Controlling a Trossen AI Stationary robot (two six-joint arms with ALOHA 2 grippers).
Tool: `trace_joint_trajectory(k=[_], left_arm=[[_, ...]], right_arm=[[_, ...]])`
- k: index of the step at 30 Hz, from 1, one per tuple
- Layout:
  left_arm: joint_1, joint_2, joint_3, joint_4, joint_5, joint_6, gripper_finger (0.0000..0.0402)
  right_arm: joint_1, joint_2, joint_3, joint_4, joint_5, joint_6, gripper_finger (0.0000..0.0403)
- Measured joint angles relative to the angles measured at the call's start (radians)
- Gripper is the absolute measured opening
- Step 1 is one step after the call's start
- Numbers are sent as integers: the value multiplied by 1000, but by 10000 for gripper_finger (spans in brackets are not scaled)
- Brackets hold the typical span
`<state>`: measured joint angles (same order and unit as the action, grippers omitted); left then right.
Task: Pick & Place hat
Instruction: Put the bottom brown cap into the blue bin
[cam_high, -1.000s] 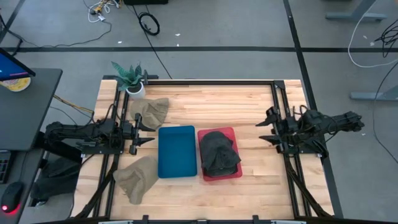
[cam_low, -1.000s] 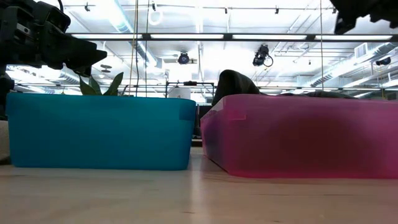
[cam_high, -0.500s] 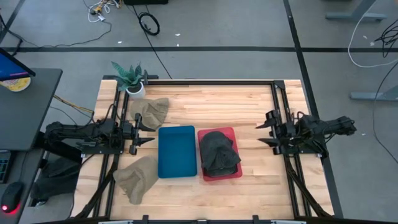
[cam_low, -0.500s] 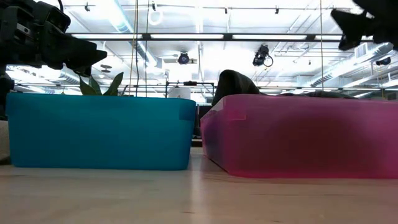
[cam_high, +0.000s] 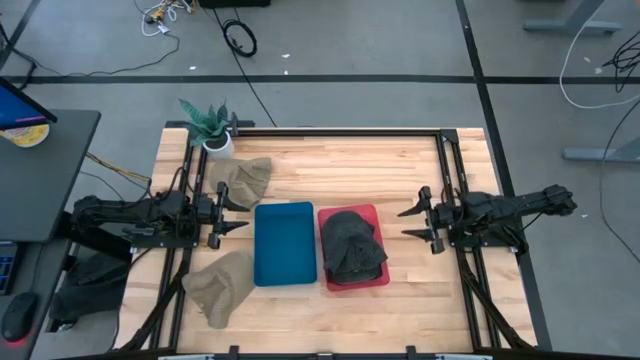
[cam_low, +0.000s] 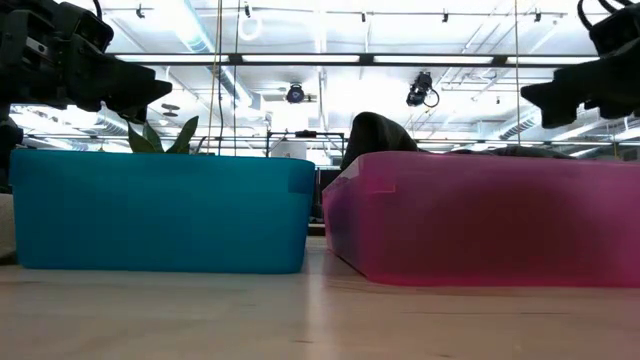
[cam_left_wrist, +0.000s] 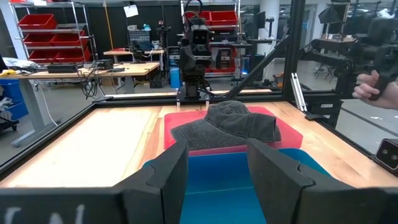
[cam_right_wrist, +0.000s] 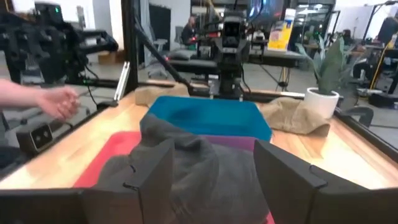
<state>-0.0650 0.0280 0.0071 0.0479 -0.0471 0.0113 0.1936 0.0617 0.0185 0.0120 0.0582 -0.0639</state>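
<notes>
A dark grey hat (cam_high: 352, 245) lies bunched in the red bin (cam_high: 371, 212), its crown rising above the rim in the low view (cam_low: 378, 135). Beside it stands the blue bin (cam_high: 285, 243). Two tan hats lie on the table: one (cam_high: 243, 178) near the plant, one (cam_high: 222, 285) near the front left. My left gripper (cam_high: 230, 212) hovers open at the blue bin's left side. My right gripper (cam_high: 420, 222) hovers open to the right of the red bin, fingers pointing at the dark hat (cam_right_wrist: 186, 168). In the left wrist view the dark hat (cam_left_wrist: 233, 121) shows beyond the blue bin (cam_left_wrist: 230, 186).
A potted plant (cam_high: 212, 125) stands at the far left corner. Black frame rails (cam_high: 448, 160) run along both table sides. A person's hand (cam_right_wrist: 56, 102) shows beyond the table's edge. Bare wood lies between the red bin and my right gripper.
My right gripper has moved toward the table's left, closer to the red bin, and has come down, staying open. The left arm, the hats and the bins have kept still.
</notes>
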Motion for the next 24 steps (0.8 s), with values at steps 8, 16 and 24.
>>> trace_joint_trajectory(k=[8, 16, 24], left_arm=[[0, 0, 0, 0, 0, 0, 170], [0, 0, 0, 0, 0, -263, 170], [0, 0, 0, 0, 0, -367, 170]], right_arm=[[0, 47, 1, 2, 1, 1, 224], [0, 47, 1, 2, 2, 3, 224], [0, 47, 2, 3, 5, -83, 224]])
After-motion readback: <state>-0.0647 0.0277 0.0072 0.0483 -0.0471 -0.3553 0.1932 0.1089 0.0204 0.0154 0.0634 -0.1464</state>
